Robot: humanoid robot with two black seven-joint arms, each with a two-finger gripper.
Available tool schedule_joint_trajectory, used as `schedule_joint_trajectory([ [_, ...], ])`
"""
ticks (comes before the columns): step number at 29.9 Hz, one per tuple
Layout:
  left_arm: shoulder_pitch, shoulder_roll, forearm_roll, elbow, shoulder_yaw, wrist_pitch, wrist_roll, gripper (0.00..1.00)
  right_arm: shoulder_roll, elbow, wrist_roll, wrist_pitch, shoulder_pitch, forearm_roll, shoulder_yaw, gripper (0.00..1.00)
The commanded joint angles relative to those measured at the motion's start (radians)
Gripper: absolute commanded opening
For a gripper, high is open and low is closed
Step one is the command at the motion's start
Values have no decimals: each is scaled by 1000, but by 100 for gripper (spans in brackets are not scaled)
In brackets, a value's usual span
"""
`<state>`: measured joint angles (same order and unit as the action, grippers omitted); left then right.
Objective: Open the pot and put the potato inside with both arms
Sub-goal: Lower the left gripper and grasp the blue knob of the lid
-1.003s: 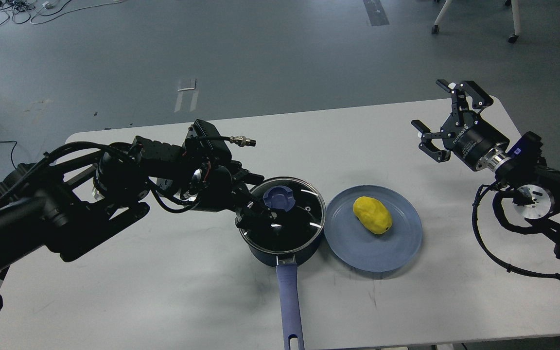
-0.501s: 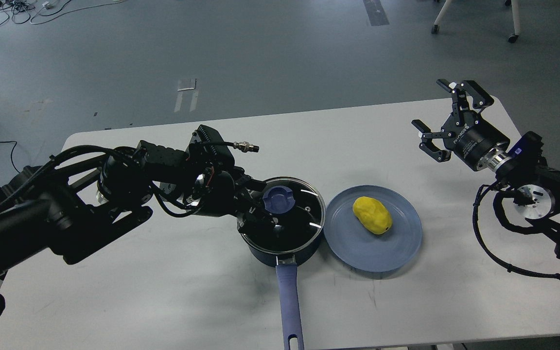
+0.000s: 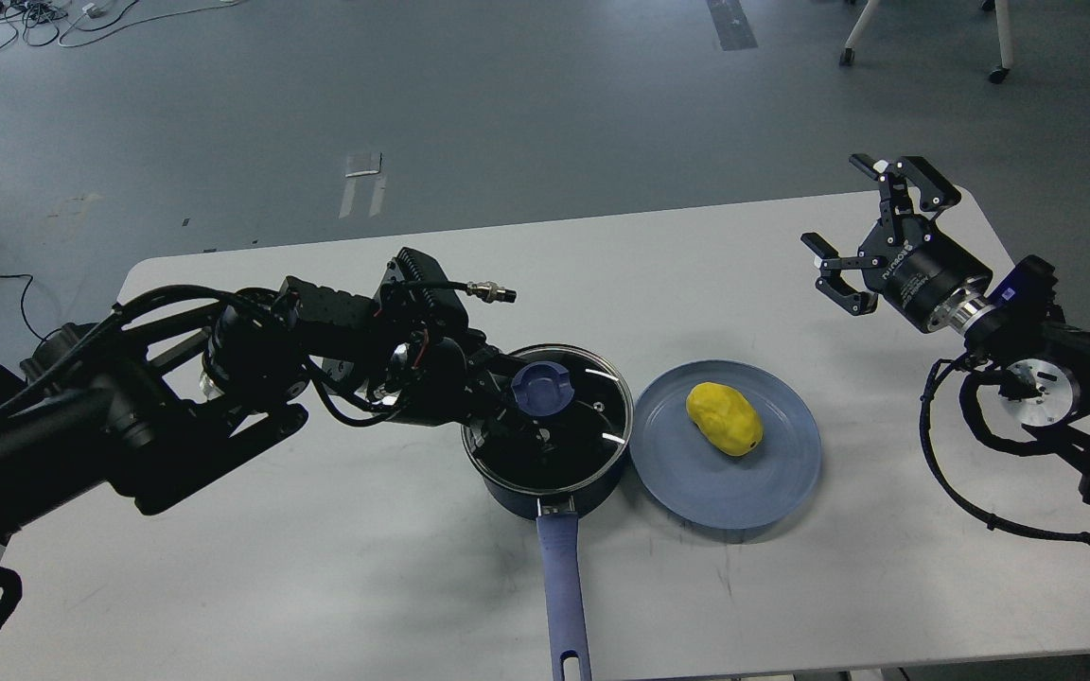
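Note:
The dark navy pot [image 3: 518, 497] stands mid-table, its long blue-purple handle [image 3: 560, 577] pointing toward me. A round glass lid [image 3: 578, 430] with a blue knob [image 3: 540, 388] sits on it. My left gripper [image 3: 503, 397] is at the knob's left side, over the lid's left edge. Its dark fingers look spread on either side of the knob, and I cannot tell whether they touch it. The yellow potato [image 3: 723, 418] lies on a flat blue plate [image 3: 744, 487] right of the pot. My right gripper [image 3: 862, 232] is open and empty, raised above the table's far right part.
The white table [image 3: 318, 567] ends close behind my right gripper and on the right. The plate touches or nearly touches the pot's right side. My left arm's bulk [image 3: 252, 369] covers the table left of the pot. Black cables [image 3: 971, 492] hang from my right arm.
My left arm has lowered its gripper slightly beside the blue knob. The right arm, pot, lid and potato have not moved.

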<state>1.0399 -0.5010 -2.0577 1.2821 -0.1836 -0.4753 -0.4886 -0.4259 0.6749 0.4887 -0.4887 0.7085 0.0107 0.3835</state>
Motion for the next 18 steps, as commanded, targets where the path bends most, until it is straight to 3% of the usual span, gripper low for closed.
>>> schedule_joint_trajectory([
  [1, -1, 4, -5, -6, 1, 6, 0, 85, -4, 0, 0, 0, -1, 0, 0, 100],
  [6, 2, 7, -5, -7, 1, 18, 0, 77, -5, 0, 0, 0, 0, 0, 0, 100],
  [13, 6, 9, -5, -7, -1, 20, 0, 55, -7, 2, 0, 0, 0, 0, 0, 100],
  [18, 37, 1, 4, 9, -4, 30, 0, 54, -13, 3, 0, 0, 0, 0, 0, 100],
])
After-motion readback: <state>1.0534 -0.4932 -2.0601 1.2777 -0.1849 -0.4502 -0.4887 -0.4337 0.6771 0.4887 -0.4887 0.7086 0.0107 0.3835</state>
